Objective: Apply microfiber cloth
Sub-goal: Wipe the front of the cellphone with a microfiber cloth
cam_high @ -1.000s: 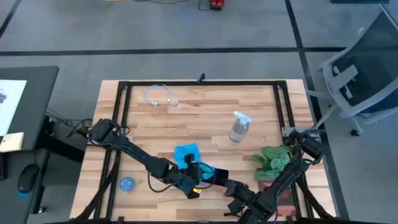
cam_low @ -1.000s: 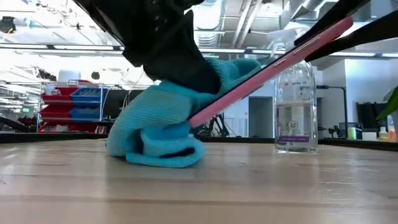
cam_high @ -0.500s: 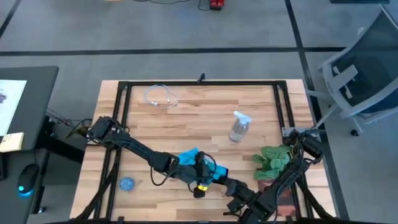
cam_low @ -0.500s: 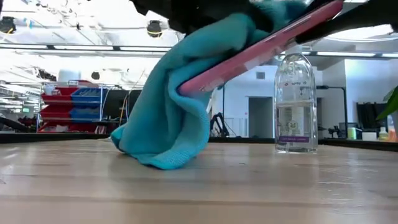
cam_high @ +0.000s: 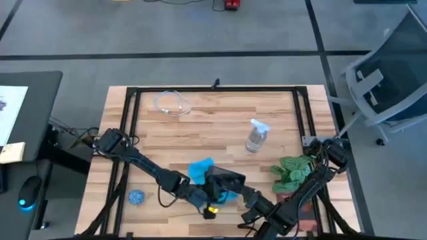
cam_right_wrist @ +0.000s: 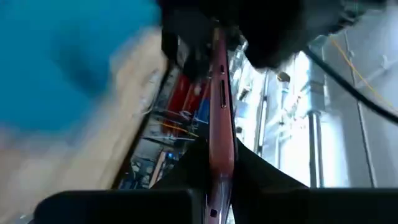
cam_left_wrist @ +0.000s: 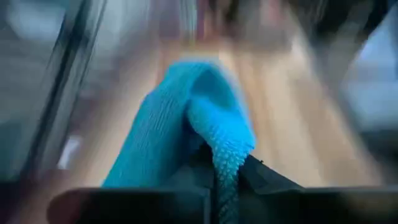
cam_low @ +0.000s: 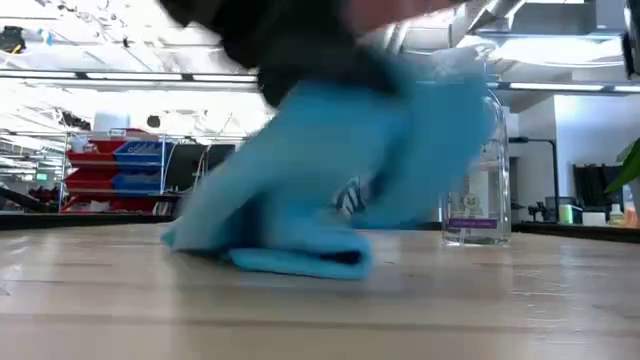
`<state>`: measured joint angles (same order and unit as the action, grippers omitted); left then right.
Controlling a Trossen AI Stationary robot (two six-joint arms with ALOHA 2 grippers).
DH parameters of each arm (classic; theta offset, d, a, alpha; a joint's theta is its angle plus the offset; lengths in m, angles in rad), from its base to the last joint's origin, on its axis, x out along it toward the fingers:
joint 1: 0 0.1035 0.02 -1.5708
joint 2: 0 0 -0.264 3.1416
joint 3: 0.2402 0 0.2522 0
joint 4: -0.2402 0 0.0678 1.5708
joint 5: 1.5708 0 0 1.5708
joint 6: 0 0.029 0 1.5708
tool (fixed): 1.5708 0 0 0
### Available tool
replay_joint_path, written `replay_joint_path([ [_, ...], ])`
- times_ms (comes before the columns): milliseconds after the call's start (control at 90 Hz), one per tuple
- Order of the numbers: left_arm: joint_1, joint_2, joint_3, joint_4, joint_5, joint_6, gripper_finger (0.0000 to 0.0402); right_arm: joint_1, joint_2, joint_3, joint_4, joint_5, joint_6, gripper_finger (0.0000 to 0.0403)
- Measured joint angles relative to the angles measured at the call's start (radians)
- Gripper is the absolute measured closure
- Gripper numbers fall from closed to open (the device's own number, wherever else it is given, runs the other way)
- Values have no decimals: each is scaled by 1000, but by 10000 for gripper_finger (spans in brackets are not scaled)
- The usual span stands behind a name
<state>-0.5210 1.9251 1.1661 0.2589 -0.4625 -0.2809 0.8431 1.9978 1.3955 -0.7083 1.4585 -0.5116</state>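
Note:
The sky-blue microfiber cloth (cam_high: 199, 169) hangs from my left gripper (cam_left_wrist: 217, 165), which is shut on it near the table's front middle. In the low view the cloth (cam_low: 330, 160) drapes down, and its lower end (cam_low: 290, 255) rests on the wood. Right beside it, the dark phone (cam_high: 225, 177) with a pink edge is held up off the table. My right gripper (cam_right_wrist: 221, 163) is shut on it, coming from the near right. Where cloth and phone meet is blurred. My left gripper pinches a bunched fold of the cloth (cam_left_wrist: 225, 149) between its two fingers, several layers thick. The cloth hangs slack beyond the fingers, with its lower end on the table. My right gripper pinches the phone across its two faces, near one end (cam_right_wrist: 221, 146). The phone's pink edge faces the wrist camera, and the phone is lifted clear of the table.
A clear spray bottle (cam_high: 257, 137) stands at centre right, and a green plant (cam_high: 293, 172) sits by the right arm. A coiled white cable (cam_high: 172, 103) lies at the far left, and a small blue disc (cam_high: 136, 197) at the near left.
The phone, tilted with its low end by the bunched cloth, has risen out of the low view. My left gripper has kept the cloth near the table's front middle. The cloth now hangs spread, with only its lower end on the table.

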Motion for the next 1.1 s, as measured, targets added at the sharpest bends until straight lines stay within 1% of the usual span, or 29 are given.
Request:
replay_joint_path([
  [78, 0, 0, -1, 6, 13, 31, 401, 0, 2, 1, -10, 1, 4, 382],
  [156, -6, -24, 0, -87, 9, 28, 401, 0, 3, 1, -44, 3, 51, 382],
  [233, -22, -39, 1, -226, -53, -21, 401, 12, 0, 1, -91, -6, 92, 382],
  [333, -40, -41, 3, -394, -132, -78, 401, 16, 6, -4, -129, -85, 131, 382],
  [500, -60, -42, 3, -616, -200, -193, 401, 18, 1, -3, -158, -91, 186, 382],
  [589, -70, -42, 3, -637, -224, -206, 401, 18, 3, -4, -162, -92, 188, 382],
  [789, -100, -46, 4, -580, -232, -147, 401, 20, 3, -4, -168, -86, 193, 382],
  [878, -115, -63, 20, -620, -237, -149, 401, 20, 3, -3, -173, -84, 208, 382],
  [967, -135, -87, 38, -699, -246, -162, 401, 20, 3, -3, -175, -84, 223, 382],
  [1056, -148, -98, 43, -754, -281, -200, 401, 20, 3, -3, -175, -101, 230, 382],
  [1100, -148, -99, 43, -766, -302, -209, 401, 19, 3, -3, -175, -102, 258, 382],
])
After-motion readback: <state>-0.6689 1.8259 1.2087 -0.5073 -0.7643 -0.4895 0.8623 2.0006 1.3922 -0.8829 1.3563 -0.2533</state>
